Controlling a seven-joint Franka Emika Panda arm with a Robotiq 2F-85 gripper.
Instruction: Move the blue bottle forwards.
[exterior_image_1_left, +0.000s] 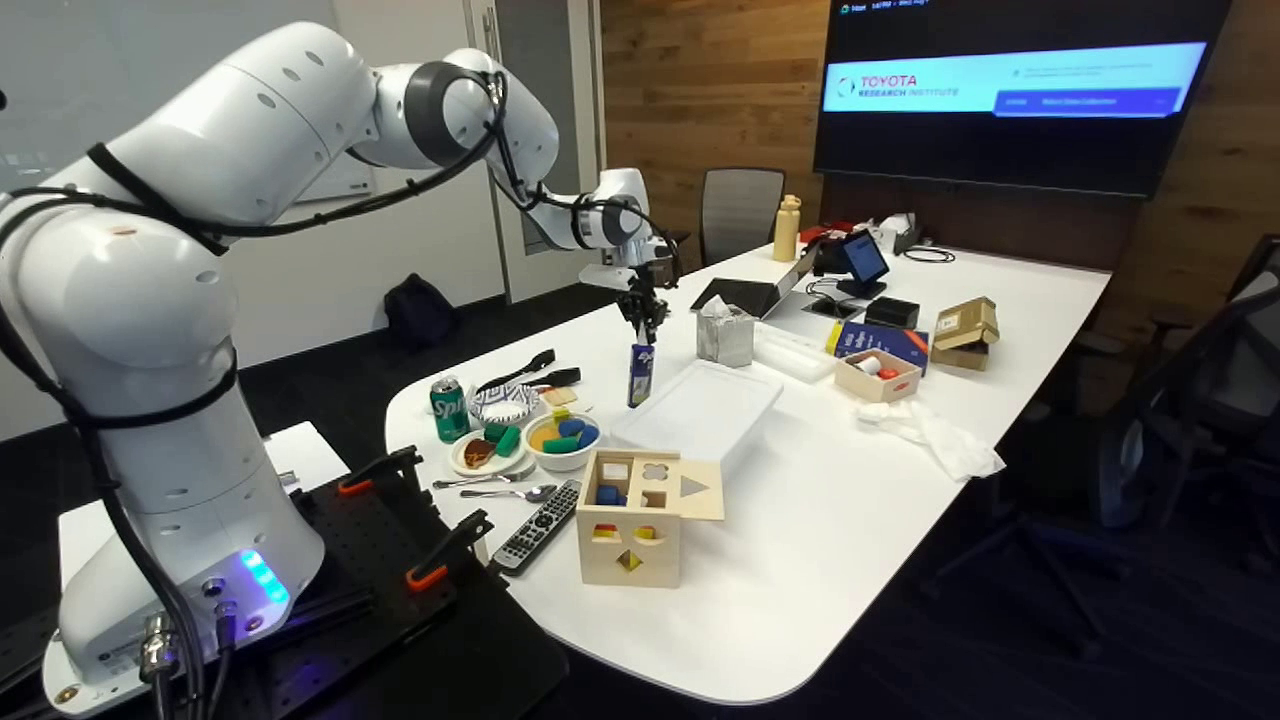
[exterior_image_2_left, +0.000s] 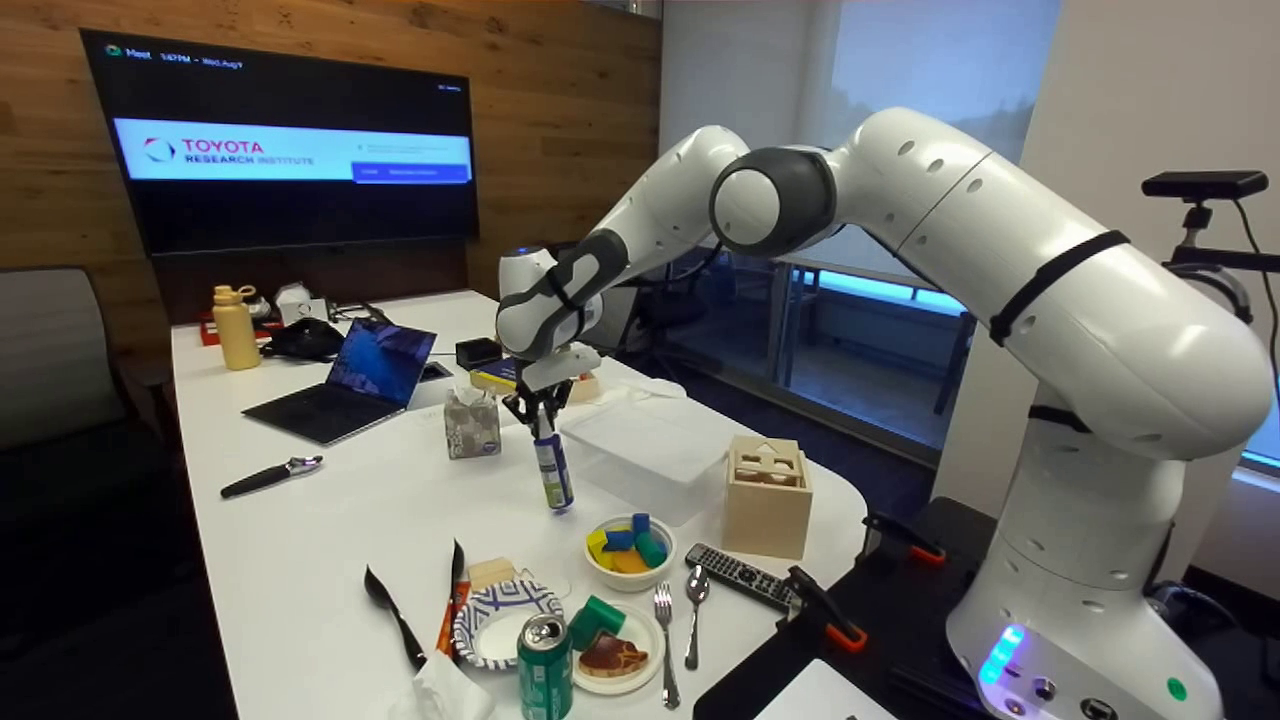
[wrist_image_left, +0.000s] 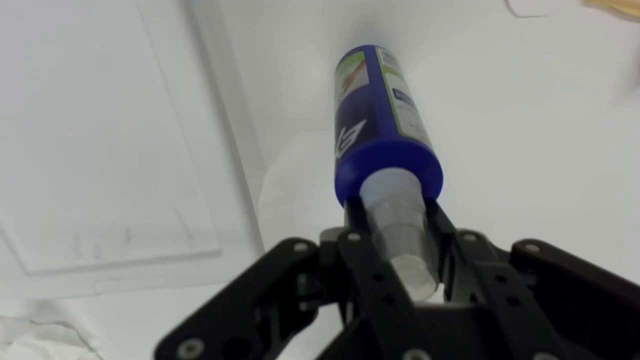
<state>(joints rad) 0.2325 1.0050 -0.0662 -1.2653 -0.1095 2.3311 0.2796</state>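
The wrist view shows the gripper (wrist_image_left: 397, 222) pinching the blue bottle (wrist_image_left: 382, 120) by its pale cap (wrist_image_left: 392, 187). The jaws are squeezed in so far that only the cap fits between them, and they hold it tight. The bottle's bottom end points to 12 o'clock and its cap points near 6 o'clock. A plastic tub (wrist_image_left: 100, 125) is close by, at 9 o'clock.

In an exterior view, the bottle is over the white table (exterior_image_2_left: 400, 525), cap up, with the gripper above it at 12 o'clock. It leans a little, so its cap tips to the 11 o'clock side. It is hard to tell if its bottom touches the table. Counting from the bottle, a tissue box (exterior_image_2_left: 472, 430) stands at 10 o'clock, and past it, the same way, is an open laptop (exterior_image_2_left: 380, 365). A tool (exterior_image_2_left: 262, 481) with a black handle lies at 9 o'clock. A wooden box (exterior_image_2_left: 768, 510) with holes stands at 3 o'clock, and the tub is between that box and the bottle. A remote (exterior_image_2_left: 740, 577) lies at 4 o'clock. A little bowl (exterior_image_2_left: 630, 582) of blocks (exterior_image_2_left: 619, 541) sits between 4 and 5 o'clock, near the bottle. A green can (exterior_image_2_left: 545, 680) stands at 6 o'clock. A big screen (exterior_image_2_left: 290, 150) is far back at 11 o'clock.
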